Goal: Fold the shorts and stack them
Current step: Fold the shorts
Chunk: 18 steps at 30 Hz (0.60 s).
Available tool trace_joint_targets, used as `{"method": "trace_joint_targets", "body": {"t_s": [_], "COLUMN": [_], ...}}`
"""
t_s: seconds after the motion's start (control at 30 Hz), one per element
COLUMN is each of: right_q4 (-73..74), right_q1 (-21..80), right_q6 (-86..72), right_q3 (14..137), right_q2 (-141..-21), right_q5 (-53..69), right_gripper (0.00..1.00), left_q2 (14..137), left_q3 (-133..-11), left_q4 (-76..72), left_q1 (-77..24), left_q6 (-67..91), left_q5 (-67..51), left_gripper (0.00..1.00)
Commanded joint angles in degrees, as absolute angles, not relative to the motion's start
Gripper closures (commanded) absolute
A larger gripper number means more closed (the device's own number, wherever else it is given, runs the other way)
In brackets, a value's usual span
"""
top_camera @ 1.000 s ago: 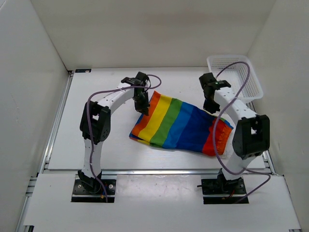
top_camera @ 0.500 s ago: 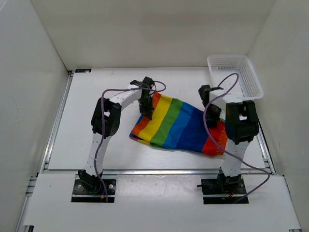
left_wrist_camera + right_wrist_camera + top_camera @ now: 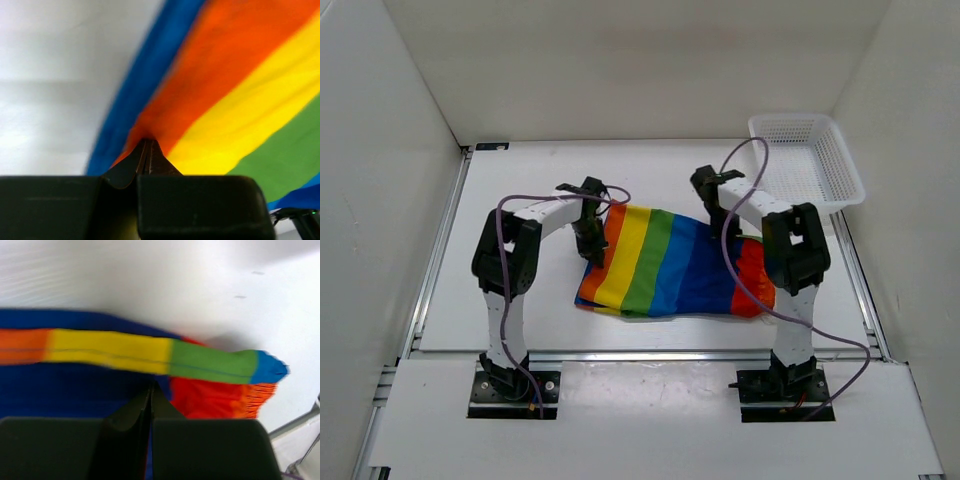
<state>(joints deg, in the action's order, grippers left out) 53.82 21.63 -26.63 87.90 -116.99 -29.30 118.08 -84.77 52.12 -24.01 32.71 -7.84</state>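
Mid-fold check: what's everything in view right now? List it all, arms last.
rainbow-striped shorts: one; blue, red, orange, yellow and green stripes; middle of the table, between the arms.
mesh basket: one; white; far right corner of the table.
table: one; white; under everything.
left gripper: one; black; shut on the shorts at the orange stripe.
right gripper: one; black; shut on the shorts where blue meets red.
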Motion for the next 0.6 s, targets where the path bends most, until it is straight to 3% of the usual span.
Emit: {"method": "trace_joint_targets", "body": {"t_s": [0.0, 0.13, 0.17, 0.23, 0.27, 0.3, 0.33, 0.4, 0.57], "right_q4": [56.2, 54.3, 52.8, 48.3, 46.5, 44.8, 43.1, 43.6, 50.1], "right_q1": [26.2, 28.8, 28.8, 26.6, 25.3, 23.9, 20.3, 16.2, 1.8], "right_q6": [-25.8, -23.9, -23.9, -25.6, -26.4, -27.6, -28.2, -29.4, -31.9], "right_q3": [92.9, 95.5, 94.4, 89.1, 86.8, 84.2, 79.8, 76.3, 65.6], "right_q2": [-119.5, -118.1, -116.0, -107.1, -103.4, -96.2, -93.0, -86.3, -80.3], "right_q5": [-25.4, -19.8, -18.6, -18.0, -18.0, -17.3, -15.9, -14.5, -8.6], "right_gripper": [0.99, 0.99, 0.93, 0.74, 0.60, 0.24, 0.14, 0.08, 0.06], "left_q2": [110.3, 105.0, 104.3, 103.5, 103.0, 103.0, 103.0, 102.5, 106.2], "left_q3": [-77.9, -76.6, -76.6, -78.1, -78.8, -79.6, -80.5, -83.2, -91.7], "left_q4": [50.9, 50.9, 50.9, 51.8, 52.3, 52.3, 53.2, 53.9, 54.4], "left_q1": [-20.9, -18.7, -18.7, -18.2, -18.2, -18.2, -18.2, -18.2, -20.5], "left_q6": [32.4, 32.4, 32.4, 31.9, 31.4, 31.4, 31.4, 30.8, 29.7], "left_q5": [-4.1, -3.6, -3.6, -4.1, -4.1, -4.1, -4.1, -4.1, -8.2], "left_gripper": [0.90, 0.90, 0.90, 0.90, 0.90, 0.90, 0.90, 0.90, 0.90]}}
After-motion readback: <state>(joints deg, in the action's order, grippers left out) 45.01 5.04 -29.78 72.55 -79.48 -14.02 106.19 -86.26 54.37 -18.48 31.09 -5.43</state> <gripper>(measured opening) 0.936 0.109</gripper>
